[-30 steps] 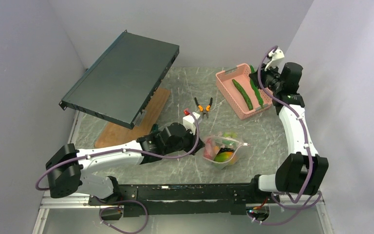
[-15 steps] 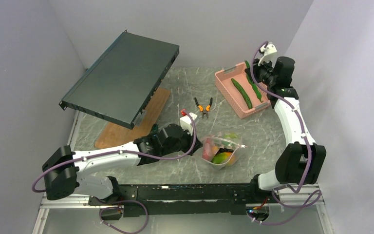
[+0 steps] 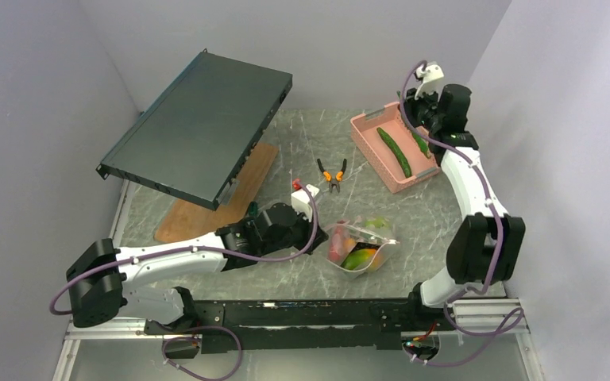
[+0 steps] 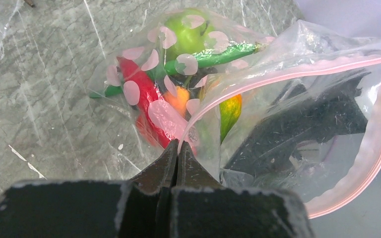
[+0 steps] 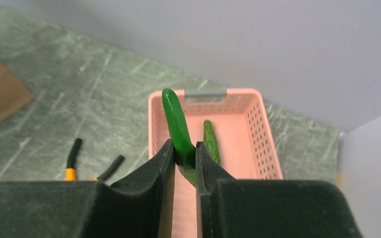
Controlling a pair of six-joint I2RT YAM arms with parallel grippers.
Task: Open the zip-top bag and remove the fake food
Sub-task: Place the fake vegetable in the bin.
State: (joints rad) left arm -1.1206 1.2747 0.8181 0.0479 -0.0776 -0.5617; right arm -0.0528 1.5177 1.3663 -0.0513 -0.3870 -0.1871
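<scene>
The clear zip-top bag (image 3: 363, 244) lies at the table's near middle with its pink-edged mouth (image 4: 297, 69) gaping. My left gripper (image 4: 177, 145) is shut on the bag's rim at its left corner (image 3: 327, 238). Fake food shows through the plastic: a green apple (image 4: 191, 34), a red piece (image 4: 140, 94) and an orange-green mango (image 4: 230, 111). My right gripper (image 5: 183, 148) is shut on a long green pepper (image 5: 176, 116) and holds it above the pink basket (image 5: 154, 119) at the back right (image 3: 419, 133). A cucumber (image 3: 395, 152) lies inside that basket.
Orange-handled pliers (image 3: 333, 175) lie on the marble top left of the basket (image 3: 365, 127). A dark flat panel (image 3: 198, 127) leans tilted over a wooden board (image 3: 206, 208) at the back left. Walls close in the left, back and right.
My right arm has carried the pepper toward the back, over the basket. The left arm has drawn the bag slightly left.
</scene>
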